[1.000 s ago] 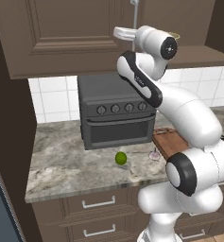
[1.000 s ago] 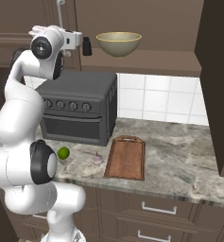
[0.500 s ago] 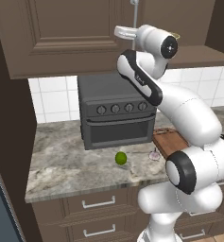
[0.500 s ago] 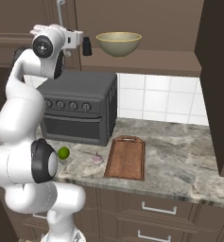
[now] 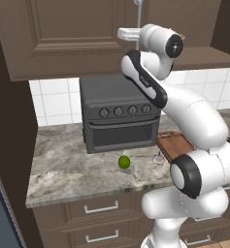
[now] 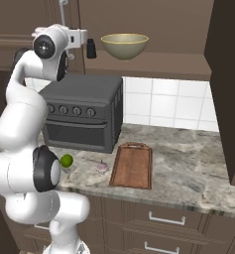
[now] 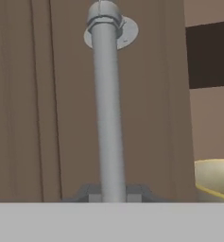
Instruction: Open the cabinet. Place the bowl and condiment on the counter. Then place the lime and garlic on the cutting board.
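Beneath the cabinet, one lime, one garlic, one cutting board; inside, one bowl (one condiment beside). Gripper clamps its handle.

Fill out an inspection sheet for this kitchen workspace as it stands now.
Surface: counter, marbled stone, holds the oven, board, lime and garlic.
Job's things: right cabinet door open; bowl and condiment on the shelf; lime and garlic on the counter left of the cutting board, not on it.
Clutter: toaster oven.
End effector: shut on the left door's handle.
Cables: nothing seen.
Surroundings: tiled wall, drawers below.
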